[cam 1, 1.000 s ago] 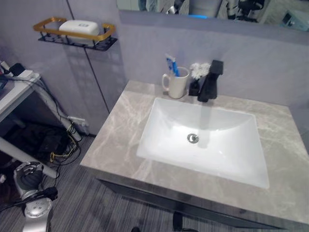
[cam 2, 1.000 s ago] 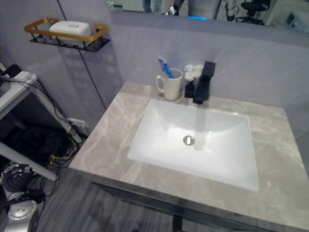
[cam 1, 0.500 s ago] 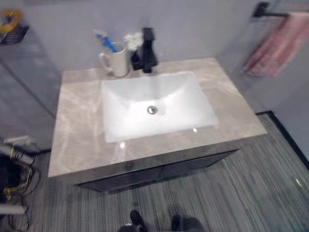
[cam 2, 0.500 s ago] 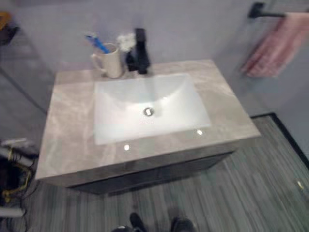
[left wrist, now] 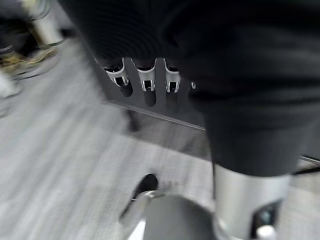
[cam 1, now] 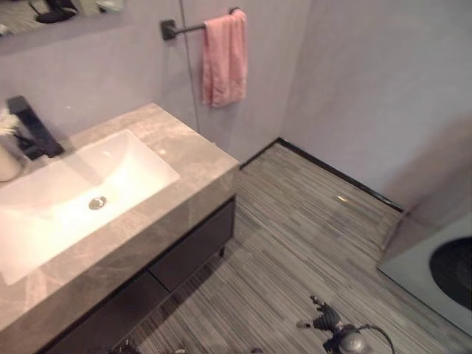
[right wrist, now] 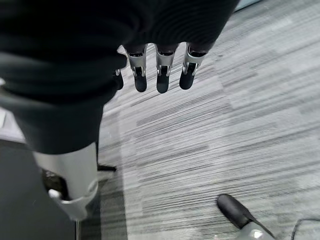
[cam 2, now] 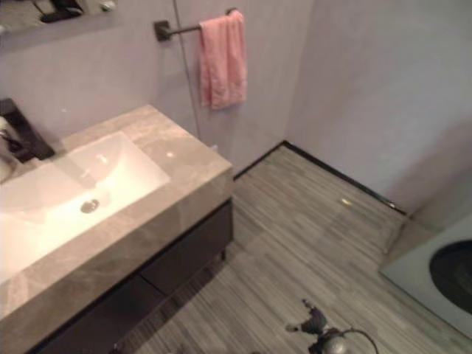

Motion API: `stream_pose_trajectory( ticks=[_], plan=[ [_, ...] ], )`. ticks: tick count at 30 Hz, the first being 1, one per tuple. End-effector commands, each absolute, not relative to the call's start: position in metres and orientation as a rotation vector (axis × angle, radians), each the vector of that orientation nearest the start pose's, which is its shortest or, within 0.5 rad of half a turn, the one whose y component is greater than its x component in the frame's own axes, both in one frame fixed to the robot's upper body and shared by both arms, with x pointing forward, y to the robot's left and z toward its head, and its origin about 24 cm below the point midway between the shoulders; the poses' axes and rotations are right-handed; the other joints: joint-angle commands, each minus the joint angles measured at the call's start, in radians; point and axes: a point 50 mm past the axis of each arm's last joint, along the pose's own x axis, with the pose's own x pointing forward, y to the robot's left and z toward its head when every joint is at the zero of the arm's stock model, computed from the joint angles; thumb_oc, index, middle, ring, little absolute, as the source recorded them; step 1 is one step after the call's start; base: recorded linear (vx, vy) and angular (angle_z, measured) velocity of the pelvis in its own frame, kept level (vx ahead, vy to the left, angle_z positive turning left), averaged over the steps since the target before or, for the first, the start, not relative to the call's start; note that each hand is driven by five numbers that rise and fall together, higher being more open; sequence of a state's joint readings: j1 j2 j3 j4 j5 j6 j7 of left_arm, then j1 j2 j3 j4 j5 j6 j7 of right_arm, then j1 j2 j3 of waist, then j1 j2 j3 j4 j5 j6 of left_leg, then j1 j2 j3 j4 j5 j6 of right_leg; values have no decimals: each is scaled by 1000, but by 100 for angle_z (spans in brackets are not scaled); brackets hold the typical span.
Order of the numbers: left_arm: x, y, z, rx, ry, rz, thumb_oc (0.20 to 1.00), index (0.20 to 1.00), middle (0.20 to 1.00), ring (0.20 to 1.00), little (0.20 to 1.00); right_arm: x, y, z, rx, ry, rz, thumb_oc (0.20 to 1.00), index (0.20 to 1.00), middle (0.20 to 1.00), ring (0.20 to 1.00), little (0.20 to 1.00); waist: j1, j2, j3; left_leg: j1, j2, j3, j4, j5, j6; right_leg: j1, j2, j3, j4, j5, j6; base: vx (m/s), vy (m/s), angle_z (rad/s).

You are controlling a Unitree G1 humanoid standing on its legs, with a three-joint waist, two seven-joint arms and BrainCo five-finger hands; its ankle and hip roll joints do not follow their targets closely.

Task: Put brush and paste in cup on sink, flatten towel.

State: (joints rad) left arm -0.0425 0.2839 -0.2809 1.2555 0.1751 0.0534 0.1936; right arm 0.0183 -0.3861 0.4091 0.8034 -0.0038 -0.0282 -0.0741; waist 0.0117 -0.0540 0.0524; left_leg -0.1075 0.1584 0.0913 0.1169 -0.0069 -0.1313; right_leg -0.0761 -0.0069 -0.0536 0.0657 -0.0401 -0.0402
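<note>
Pink cloth towel bunched on black wall bar, well apart from both hands; left hand and right hand fingers relaxed, holding nothing, over grey striped floor; grey marble desk with white basin alongside.

Both hands alike: left hand & right hand each w/ dark ribbed cover over back & wrist, short silver fingers w/ dark tips in a row, plus smooth silver-grey arm casing.
</note>
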Motion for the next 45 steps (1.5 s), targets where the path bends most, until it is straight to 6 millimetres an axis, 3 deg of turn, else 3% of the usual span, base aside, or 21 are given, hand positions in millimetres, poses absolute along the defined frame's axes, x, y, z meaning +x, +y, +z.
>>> stream_pose_trajectory(
  ticks=[1,4,6,10,14,15,18,19,20,21,24,30,31,32,35,36,37,38,40,43,45],
  plan=[
    [128,227,-153,693,1110,-20,1000,1000,1000,1000,1000,194,-201,-99,-601,640,250,1000,1000,1000,1000,1000,39,2,61,-73,-152,-161,24,55,91,72,54,151,-16,5,102,40,-135,-240],
    [131,227,-152,618,1107,28,1000,1000,1000,1000,1000,206,-200,-83,-806,524,345,1000,1000,1000,1000,1000,34,11,50,-61,-164,-147,10,55,103,69,69,206,-15,15,100,63,-79,-170],
    [159,208,-141,802,922,-138,1000,1000,1000,1000,1000,210,-206,-61,-988,390,429,1000,1000,1000,1000,1000,21,18,43,-51,-192,-143,3,40,112,63,78,250,-11,14,109,74,4,-78],
    [187,193,-125,665,789,-107,1000,1000,1000,1000,1000,200,-232,-58,-902,453,277,1000,1000,1000,1000,1000,-2,42,33,-38,-231,-175,-35,51,122,55,92,319,-7,24,126,55,67,-91],
    [202,178,-112,482,699,-82,1000,1000,1000,1000,1000,187,-237,-68,-687,532,138,1000,1000,1000,1000,1000,-18,64,18,9,-222,-128,-101,53,140,46,84,345,7,22,148,68,122,-75],
    [208,176,-105,458,655,-85,1000,1000,1000,1000,1000,189,-236,-69,-618,531,96,1000,1000,1000,1000,1000,-18,67,22,14,-216,-105,-106,51,140,30,82,334,34,17,154,4,100,-63],
    [226,179,-81,398,521,-64,1000,1000,1000,1000,1000,199,-231,-74,-357,540,-37,1000,1000,1000,1000,1000,1,66,58,9,-192,-35,-58,7,140,-87,38,136,193,1,180,-87,70,-80],
    [228,181,-78,396,505,-50,1000,1000,1000,1000,1000,202,-228,-74,-362,536,-30,1000,1000,1000,1000,1000,17,60,77,13,-191,-12,-27,-17,137,-113,-8,17,224,3,181,-118,50,-91],
    [234,179,-70,388,471,-70,1000,1000,1000,1000,1000,206,-225,-72,-369,524,-24,1000,1000,1000,1000,1000,15,62,87,-2,-194,-7,45,-45,136,-114,-46,-30,250,-10,183,-22,22,-70],
    [234,186,-69,402,469,-61,1000,1000,1000,1000,1000,202,-226,-74,-363,531,-20,1000,1000,1000,1000,1000,2,50,95,-29,-209,-19,158,-82,141,-107,-19,-1,277,-42,141,9,-16,-24],
    [232,190,-70,409,479,-34,1000,1000,1000,1000,1000,201,-230,-74,-352,531,-48,1000,1000,1000,1000,1000,9,46,97,-46,-210,-19,234,-133,153,-110,-16,-17,313,-78,114,69,15,54],
    [218,193,-79,393,532,-34,1000,1000,1000,1000,1000,198,-245,-84,-299,607,-188,1000,1000,1000,1000,1000,9,62,91,-5,-223,-24,206,-136,175,-84,1,5,322,-92,123,142,76,-3],
    [217,193,-78,387,528,-39,1000,1000,1000,1000,1000,196,-247,-85,-289,617,-197,1000,1000,1000,1000,1000,10,71,93,13,-225,-25,186,-132,178,-104,-3,2,369,-75,141,68,123,-23],
    [218,195,-75,401,518,-44,1000,1000,1000,1000,1000,195,-250,-86,-290,625,-200,1000,1000,1000,1000,1000,9,70,114,47,-238,-13,135,-137,189,-189,-42,-11,517,93,222,65,124,-23],
    [218,197,-77,441,529,-49,1000,1000,1000,1000,1000,198,-249,-84,-325,624,-185,1000,1000,1000,1000,1000,0,77,140,91,-232,-16,71,-137,192,-252,-67,-45,608,140,251,131,123,-3],
    [215,198,-79,467,543,-52,1000,1000,1000,1000,1000,196,-253,-86,-341,639,-197,1000,1000,1000,1000,1000,5,84,139,117,-220,-2,51,-136,193,-281,-114,-96,612,157,244,211,44,-7],
    [214,197,-80,470,548,-61,1000,1000,1000,1000,1000,194,-255,-87,-341,651,-207,1000,1000,1000,1000,1000,0,85,137,137,-220,-7,32,-134,196,-289,-128,-111,597,152,240,523,25,1],
    [211,199,-83,475,564,-69,1000,1000,1000,1000,1000,185,-259,-90,-324,672,-213,1000,1000,1000,1000,1000,-22,80,123,190,-217,-40,-22,-112,181,-322,-67,-103,464,121,221,567,-30,21],
    [206,201,-88,464,596,-70,1000,1000,1000,1000,1000,176,-265,-95,-328,708,-233,1000,1000,1000,1000,1000,-31,62,108,238,-221,-51,-56,-110,162,-341,-77,-139,266,132,203,487,-64,10],
    [205,199,-92,465,614,-77,1000,1000,1000,1000,1000,171,-266,-98,-336,726,-228,1000,1000,1000,1000,1000,-48,66,89,284,-196,-75,-77,-98,135,-339,-58,-129,178,151,192,507,-127,3],
    [206,194,-92,446,616,-96,1000,1000,1000,1000,1000,160,-272,-100,-319,747,-243,1000,1000,1000,1000,1000,-68,67,72,233,-162,-93,135,3,76,-251,14,-66,163,105,140,491,-189,26]
  ],
)
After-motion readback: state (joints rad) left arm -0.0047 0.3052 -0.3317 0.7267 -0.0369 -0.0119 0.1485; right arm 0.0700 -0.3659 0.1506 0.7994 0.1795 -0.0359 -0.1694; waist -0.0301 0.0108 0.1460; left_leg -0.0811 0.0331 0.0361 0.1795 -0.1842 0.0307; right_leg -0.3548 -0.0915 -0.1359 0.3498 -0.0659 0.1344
